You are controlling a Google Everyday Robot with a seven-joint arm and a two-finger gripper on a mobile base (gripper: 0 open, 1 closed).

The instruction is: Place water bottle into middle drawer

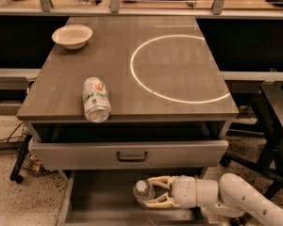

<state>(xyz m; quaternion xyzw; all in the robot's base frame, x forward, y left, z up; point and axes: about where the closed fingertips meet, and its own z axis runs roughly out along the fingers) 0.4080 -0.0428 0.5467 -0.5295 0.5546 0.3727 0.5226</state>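
Note:
The water bottle (143, 192), clear with a white cap, is upright inside the open middle drawer (99, 197), a shallow grey tray below the handled drawer. My gripper (156, 191) reaches in from the right on a white arm, its cream fingers (159, 179) opening around the bottle's body. The bottle sits low, at or just above the drawer floor; I cannot tell whether it touches.
The upper drawer front (132, 154) with a dark handle sticks out just above my gripper. On the grey tabletop (179, 69) lie a green-white drink can (95, 99) near the front edge and a white bowl (72, 36) at the back left. A dark chair (273, 117) stands to the right.

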